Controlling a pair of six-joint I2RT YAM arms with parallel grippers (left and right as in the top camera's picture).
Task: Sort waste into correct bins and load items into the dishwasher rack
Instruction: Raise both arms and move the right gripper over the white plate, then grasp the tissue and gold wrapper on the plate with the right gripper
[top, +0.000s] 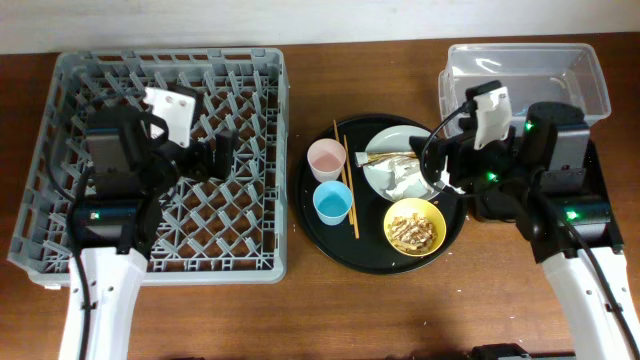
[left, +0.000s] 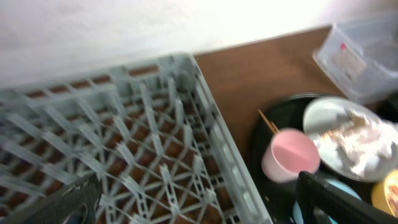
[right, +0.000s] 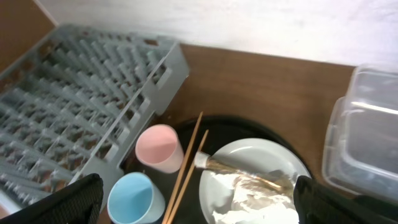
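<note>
With the dishwasher rack (top: 60, 240) empty beneath it, the left gripper (top: 222, 152) hangs with jaws spread on nothing; the right gripper (top: 438, 174), jaws likewise spread, hovers at the plate (top: 385, 140) bearing the tissue (top: 403, 182), presumably to bin waste before dishes.

Brown wooden table (top: 300, 320) under even light; plain white wall (right: 249, 25) along its far edge

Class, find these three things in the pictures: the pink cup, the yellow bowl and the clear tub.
pink cup (top: 326, 158), overhead view, inside its open mouth.
yellow bowl (top: 389, 232), overhead view, left rim.
clear tub (top: 545, 75), overhead view, bare floor.
</note>
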